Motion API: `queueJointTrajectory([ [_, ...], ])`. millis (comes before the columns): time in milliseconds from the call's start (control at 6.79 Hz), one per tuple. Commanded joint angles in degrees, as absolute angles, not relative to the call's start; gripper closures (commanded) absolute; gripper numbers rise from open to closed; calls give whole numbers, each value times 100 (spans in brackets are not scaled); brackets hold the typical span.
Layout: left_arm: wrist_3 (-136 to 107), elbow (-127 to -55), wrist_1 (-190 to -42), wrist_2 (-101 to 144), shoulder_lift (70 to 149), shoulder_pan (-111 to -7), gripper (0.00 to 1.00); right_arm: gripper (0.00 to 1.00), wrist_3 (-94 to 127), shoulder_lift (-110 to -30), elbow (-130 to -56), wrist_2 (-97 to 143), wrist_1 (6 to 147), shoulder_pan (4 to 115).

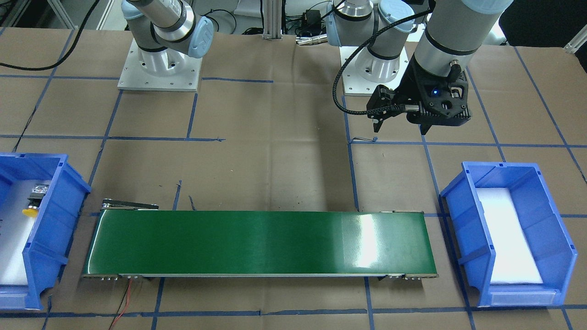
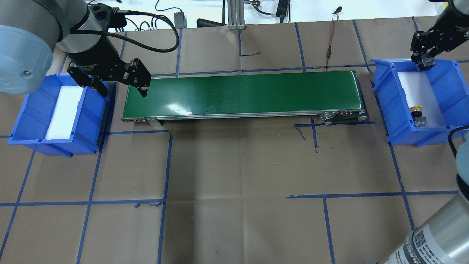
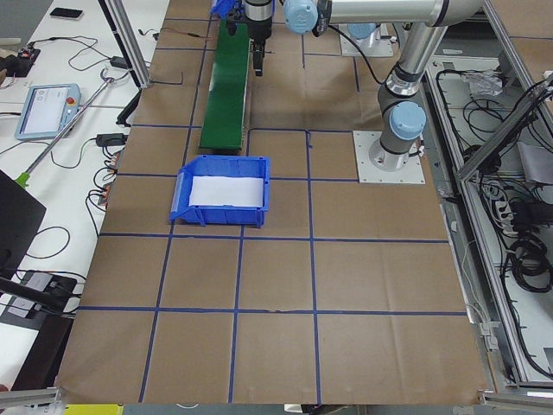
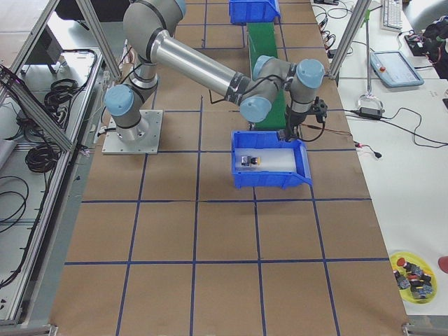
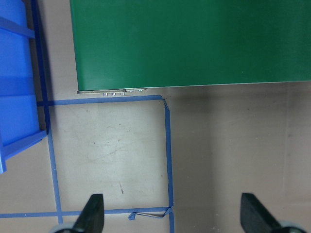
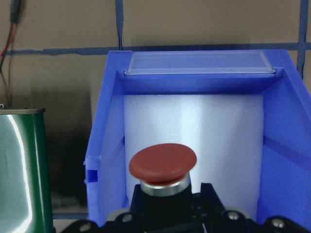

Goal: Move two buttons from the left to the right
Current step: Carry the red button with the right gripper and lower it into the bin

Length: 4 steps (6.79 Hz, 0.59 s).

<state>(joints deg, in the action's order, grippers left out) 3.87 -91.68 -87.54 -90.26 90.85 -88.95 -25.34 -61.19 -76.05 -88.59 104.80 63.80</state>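
The right gripper (image 2: 423, 62) is clamped on the red button (image 6: 163, 164), hanging over the far end of the right blue bin (image 2: 450, 79). The yellow button (image 2: 416, 109) lies at that bin's nearer end. The left gripper (image 5: 173, 211) hangs spread wide over the bare table beside the green belt (image 2: 242, 93).

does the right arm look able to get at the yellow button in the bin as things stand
Probably not yet. The right gripper is shut on the red button, so its jaws are full. The way itself looks free: the yellow button lies uncovered in the blue bin.
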Motion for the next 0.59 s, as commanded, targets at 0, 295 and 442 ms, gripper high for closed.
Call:
queueJointTrajectory([
  [0,387,-9167,-8754,-9026,9105,-8895,0,94,-2593,-5828,-7786,-8938,10809,6319],
  [295,387,-9167,-8754,-9026,9088,-8895,0,94,-2584,-5783,-8023,-8956,11030,6197],
  [442,387,-9167,-8754,-9026,9097,-8895,0,94,-2584,-5766,-8129,-8965,11039,6188],
])
